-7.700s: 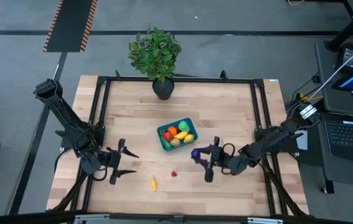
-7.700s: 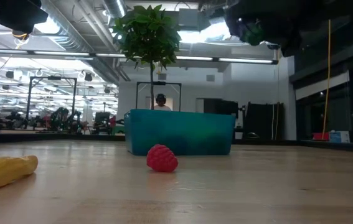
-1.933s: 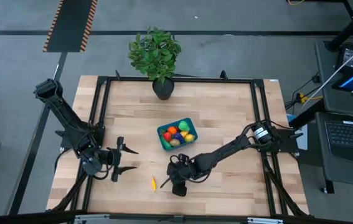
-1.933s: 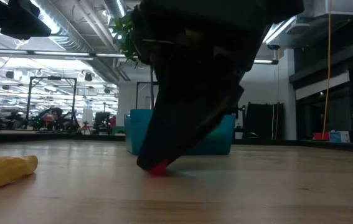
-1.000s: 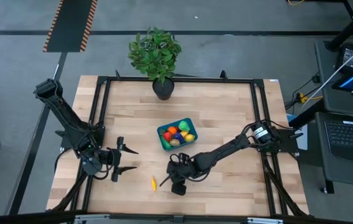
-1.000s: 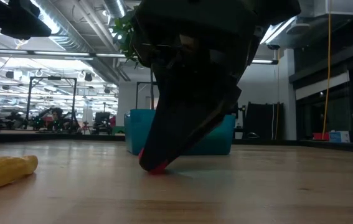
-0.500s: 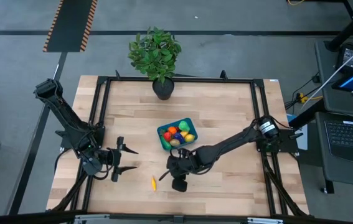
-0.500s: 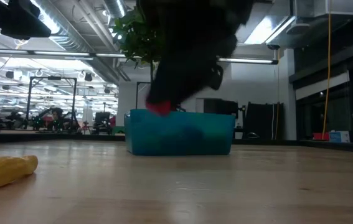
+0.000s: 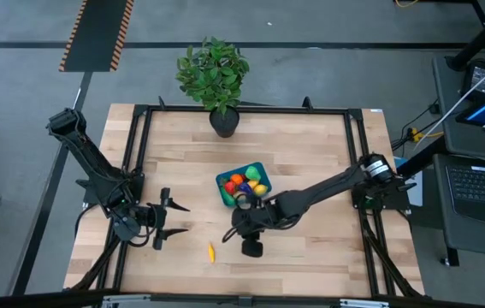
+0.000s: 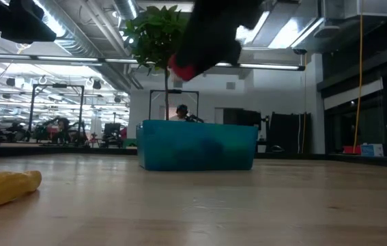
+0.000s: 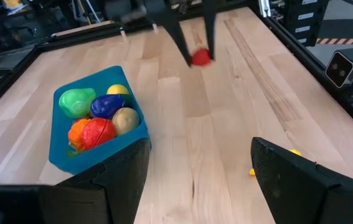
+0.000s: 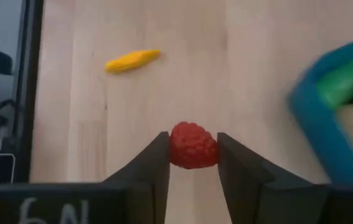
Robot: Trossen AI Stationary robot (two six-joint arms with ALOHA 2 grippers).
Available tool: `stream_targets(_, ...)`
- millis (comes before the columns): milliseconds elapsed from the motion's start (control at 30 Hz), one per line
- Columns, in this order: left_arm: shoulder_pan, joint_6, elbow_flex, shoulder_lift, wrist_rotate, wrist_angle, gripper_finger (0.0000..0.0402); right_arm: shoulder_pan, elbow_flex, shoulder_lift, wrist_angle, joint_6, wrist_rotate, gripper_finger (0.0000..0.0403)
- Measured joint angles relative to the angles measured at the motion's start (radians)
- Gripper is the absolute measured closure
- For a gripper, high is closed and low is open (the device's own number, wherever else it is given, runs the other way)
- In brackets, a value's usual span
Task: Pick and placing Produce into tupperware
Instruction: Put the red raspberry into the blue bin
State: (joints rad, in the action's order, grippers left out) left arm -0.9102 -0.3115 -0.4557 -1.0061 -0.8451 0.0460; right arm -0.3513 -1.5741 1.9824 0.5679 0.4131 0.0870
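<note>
My right gripper (image 12: 193,163) is shut on a red raspberry-like toy (image 12: 193,145), one piece of the produce, held in the air near the teal tupperware (image 9: 222,195) on the side toward the table's near edge. The low view shows the raspberry (image 10: 181,70) above the tupperware's rim (image 10: 198,124). Several toy fruits lie in the tupperware (image 11: 101,149). A yellow piece (image 9: 210,251) lies flat on the table. My left gripper (image 11: 198,180) waits open near the table's left edge, touching nothing. My right gripper pinches the raspberry by two opposite sides (image 12: 175,147) between its two fingers (image 12: 154,163). The fingers slant down from the table's right side. The raspberry (image 11: 200,57) is lifted clear of the table.
A potted green plant (image 9: 214,75) stands at the table's far edge. A black frame rail (image 9: 242,109) runs around the tabletop. Bare wood (image 9: 310,145) lies to the right of the tupperware. A laptop (image 9: 482,184) sits beyond the right edge.
My right gripper has risen from the table with the raspberry and gone a little toward the tupperware. The raspberry, which sat on the wood a second ago, now hangs clear, above the tupperware's rim in the low view.
</note>
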Motion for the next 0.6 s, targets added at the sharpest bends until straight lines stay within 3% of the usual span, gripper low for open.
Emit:
stream_targets(267, 0.0, 0.0, 0.0, 0.0, -0.002, 0.0, 0.013, 0.003, -0.002, -0.115, 0.182, -0.006, 0.154, 0.0289)
stream_targets(433, 0.001, 0.0, 0.0, 0.0, -0.003, -0.001, 0.013, 0.001, 0.076, -0.169, 0.153, -0.024, 0.185, 0.0289)
stream_targets(600, 0.001, 0.0, 0.0, 0.0, -0.004, -0.001, 0.013, 0.001, 0.245, -0.221, 0.044, 0.021, 0.194, 0.0289)
